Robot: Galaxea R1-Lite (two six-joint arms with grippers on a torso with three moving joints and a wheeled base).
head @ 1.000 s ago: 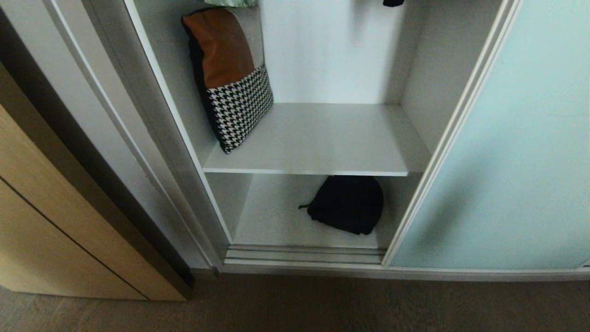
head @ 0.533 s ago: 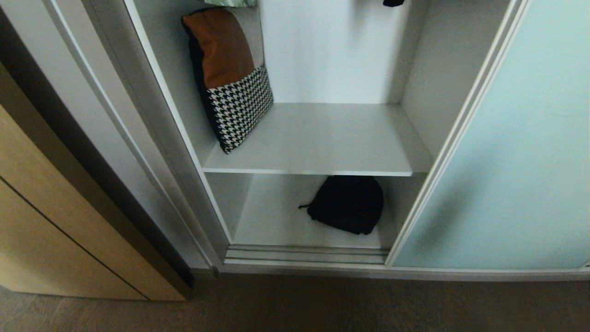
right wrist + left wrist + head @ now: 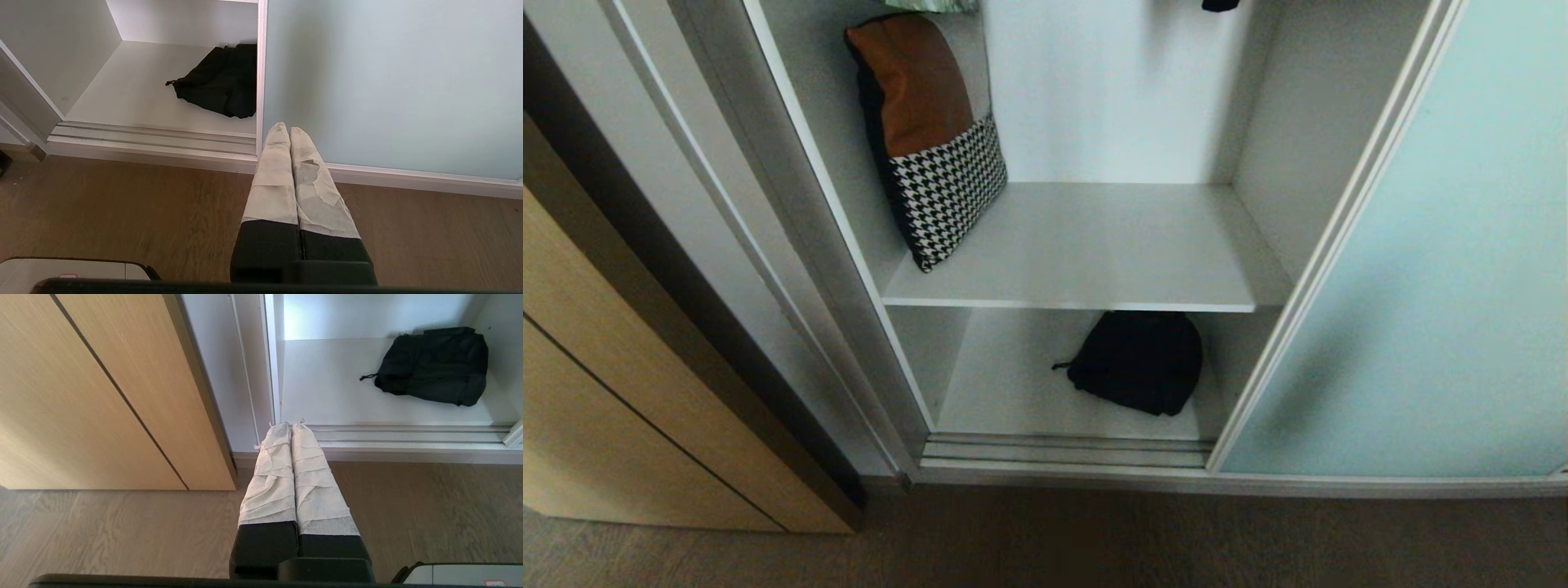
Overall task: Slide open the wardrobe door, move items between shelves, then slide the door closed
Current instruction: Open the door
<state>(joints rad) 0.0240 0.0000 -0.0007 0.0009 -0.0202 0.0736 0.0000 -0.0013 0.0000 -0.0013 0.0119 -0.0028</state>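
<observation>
The pale aqua sliding wardrobe door (image 3: 1437, 286) stands to the right, leaving the wardrobe's left part uncovered. A soft black bag (image 3: 1139, 359) lies on the bottom shelf (image 3: 1005, 392), under the middle shelf (image 3: 1094, 245). Neither arm shows in the head view. In its wrist view my left gripper (image 3: 291, 424) hangs shut and empty over the floor, facing the wardrobe's left post, with the bag (image 3: 433, 367) well off to one side. My right gripper (image 3: 286, 127), shut and empty, hangs before the door's edge (image 3: 260, 81), which partly hides the bag (image 3: 220, 81).
A brown-and-houndstooth cushion (image 3: 931, 139) leans against the left wall on the middle shelf. A light wood-grain door (image 3: 621, 392) stands left of the wardrobe. The floor track (image 3: 1062, 451) runs along the wardrobe's front. A green garment (image 3: 931, 4) peeks in at the top.
The aqua door's edge has slid slightly to the right, uncovering a little more of the shelves. The cushion and bag have not moved.
</observation>
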